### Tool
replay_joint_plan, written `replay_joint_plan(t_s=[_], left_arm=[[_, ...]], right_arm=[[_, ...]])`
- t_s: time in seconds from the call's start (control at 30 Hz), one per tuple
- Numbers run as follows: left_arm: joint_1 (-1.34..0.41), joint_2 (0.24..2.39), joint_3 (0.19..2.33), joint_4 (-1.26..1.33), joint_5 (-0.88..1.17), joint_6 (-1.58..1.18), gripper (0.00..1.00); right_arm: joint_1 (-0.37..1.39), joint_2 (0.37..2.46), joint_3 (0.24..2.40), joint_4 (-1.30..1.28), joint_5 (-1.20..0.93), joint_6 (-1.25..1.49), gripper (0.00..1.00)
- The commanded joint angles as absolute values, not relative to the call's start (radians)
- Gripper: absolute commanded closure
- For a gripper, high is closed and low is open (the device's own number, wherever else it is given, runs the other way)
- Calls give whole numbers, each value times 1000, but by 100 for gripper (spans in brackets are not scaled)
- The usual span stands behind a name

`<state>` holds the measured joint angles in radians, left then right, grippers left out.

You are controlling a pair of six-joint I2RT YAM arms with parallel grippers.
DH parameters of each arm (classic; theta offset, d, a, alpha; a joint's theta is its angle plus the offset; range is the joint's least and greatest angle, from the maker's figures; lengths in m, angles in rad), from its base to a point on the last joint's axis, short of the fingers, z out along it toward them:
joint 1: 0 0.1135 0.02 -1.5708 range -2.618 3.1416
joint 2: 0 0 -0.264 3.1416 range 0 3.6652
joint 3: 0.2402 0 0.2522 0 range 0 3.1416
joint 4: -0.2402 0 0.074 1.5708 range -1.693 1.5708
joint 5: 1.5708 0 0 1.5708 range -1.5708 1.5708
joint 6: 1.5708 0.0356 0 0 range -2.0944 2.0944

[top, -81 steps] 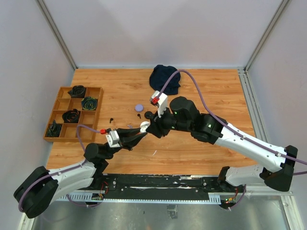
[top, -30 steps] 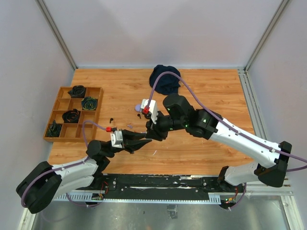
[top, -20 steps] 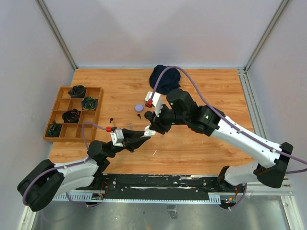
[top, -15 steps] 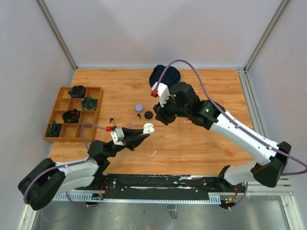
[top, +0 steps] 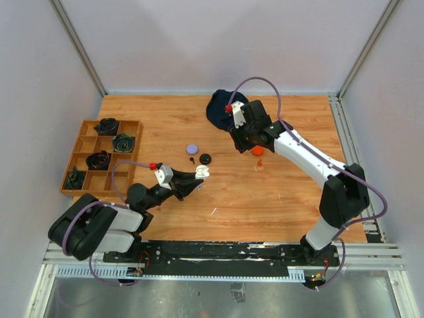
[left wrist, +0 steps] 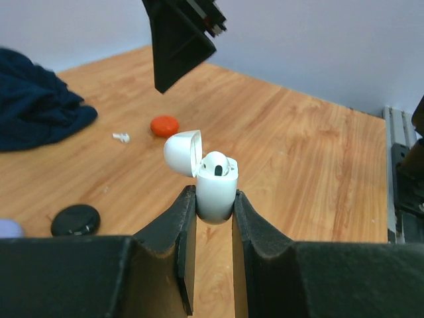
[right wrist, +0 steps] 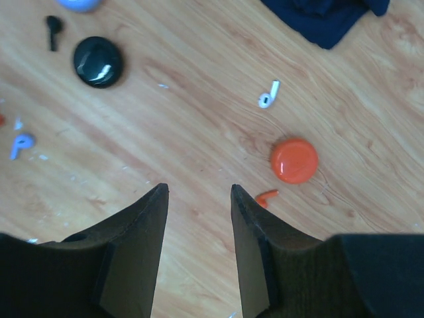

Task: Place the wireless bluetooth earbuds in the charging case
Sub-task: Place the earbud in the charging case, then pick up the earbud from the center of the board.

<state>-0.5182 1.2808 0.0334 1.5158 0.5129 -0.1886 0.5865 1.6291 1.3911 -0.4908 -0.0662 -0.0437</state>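
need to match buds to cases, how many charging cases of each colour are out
white case: 1
orange case: 1
black case: 1
purple case: 1
total: 4

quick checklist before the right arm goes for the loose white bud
1. Case grip: left gripper is shut on the white case, which stands upright: ok.
2. Lid is flipped open: ok.
3. Free slot: one seated earbud shows, but the other slot is hidden: cannot tell.
4. Right gripper is open and empty: ok.
5. Loose white earbud lies on bare wood, apart from the orange case and the navy cloth: ok.
6. Alignment: in the right wrist view the bud sits off to one side of the finger gap, not between the fingers: not ok.
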Motion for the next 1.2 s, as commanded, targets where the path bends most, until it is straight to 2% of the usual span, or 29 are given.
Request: replay_joint_plan(t_s=[0.0,0.63,0.9,1.17], left_arm=[[-464,1398,83,1787,687,-274,100],[-457,1416,73,1785,780,-168,100],[-458,1399,61,1785,785,-165,100],[-458,1398,60,1784,793,-173,100]], right_arm=[[514,1720,1413,-440,-38,6,57],[413,2080,1603,-382,-47,26,61],[404,2158,1664,-406,-52,15,64],[403,2198,1676,-428,-67,20,71]])
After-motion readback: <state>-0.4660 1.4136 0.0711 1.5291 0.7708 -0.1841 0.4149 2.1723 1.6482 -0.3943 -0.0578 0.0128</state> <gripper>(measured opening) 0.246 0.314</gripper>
